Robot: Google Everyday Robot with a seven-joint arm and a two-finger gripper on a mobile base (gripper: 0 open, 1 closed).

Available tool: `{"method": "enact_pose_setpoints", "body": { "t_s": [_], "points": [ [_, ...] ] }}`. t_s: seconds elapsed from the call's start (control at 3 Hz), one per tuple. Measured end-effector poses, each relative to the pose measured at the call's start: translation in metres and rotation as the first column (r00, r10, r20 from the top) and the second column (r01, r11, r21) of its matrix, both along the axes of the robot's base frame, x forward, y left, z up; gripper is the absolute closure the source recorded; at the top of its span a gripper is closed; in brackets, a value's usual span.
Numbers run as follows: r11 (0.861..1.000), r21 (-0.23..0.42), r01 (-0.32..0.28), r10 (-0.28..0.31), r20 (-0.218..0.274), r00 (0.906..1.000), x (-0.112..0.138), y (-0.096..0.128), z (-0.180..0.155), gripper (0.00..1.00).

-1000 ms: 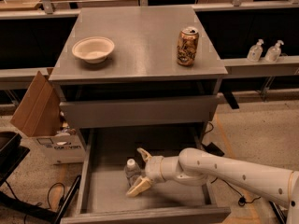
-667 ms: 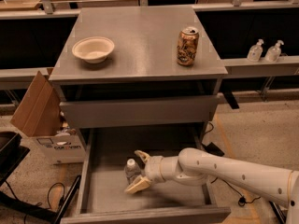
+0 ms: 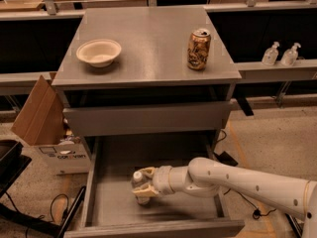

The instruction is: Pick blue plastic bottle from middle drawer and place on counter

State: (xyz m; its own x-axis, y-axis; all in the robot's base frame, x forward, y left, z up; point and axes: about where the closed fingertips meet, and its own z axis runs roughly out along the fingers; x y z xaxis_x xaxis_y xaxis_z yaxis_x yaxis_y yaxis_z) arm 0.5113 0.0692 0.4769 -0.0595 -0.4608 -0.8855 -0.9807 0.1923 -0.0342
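One part of the job is looking nearly done, as I'm judging it: your tool [image 3: 140,184] is reaching down inside the open drawer [image 3: 168,155], and its two fingers are sitting on either side of the bottle [image 3: 137,176], still closing on it. The bottle is standing upright between them, white cap up, apparently resting on the drawer floor, so you are not yet lifting.

What is left: you are needing to raise the bottle clear of the drawer's low walls, carry it up and past the closed drawer front above the tool, and set it on the table [image 3: 148,33], which is lying well above and beyond the tool.

Counting as you are looking:
- one bottle, in the tool
- one open drawer, around the tool
- one can [image 3: 198,49], on the table, up and to the right of the tool
- one bowl [image 3: 99,52], on the table, up and to the left
- two pump bottles [image 3: 270,53] [image 3: 290,54], far off to the upper right
- one cardboard box [image 3: 37,110], off to the left
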Motion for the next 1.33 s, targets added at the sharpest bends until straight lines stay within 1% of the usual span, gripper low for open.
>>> {"method": "enact_pose_setpoints", "body": {
  "t_s": [0.33,0.67,1.0,1.33],
  "points": [
    [1.000,0.001,-0.003,0.003,-0.001,1.0000,-0.001,0.002,0.000,0.85],
    [1.000,0.002,-0.006,0.006,-0.002,1.0000,-0.001,0.003,0.000,1.00],
    [1.000,0.022,-0.020,0.020,-0.007,0.9998,-0.002,0.007,0.010,1.00],
    [0.998,0.058,-0.041,0.042,-0.027,0.9987,0.001,0.010,0.080,1.00]
  ]
}}
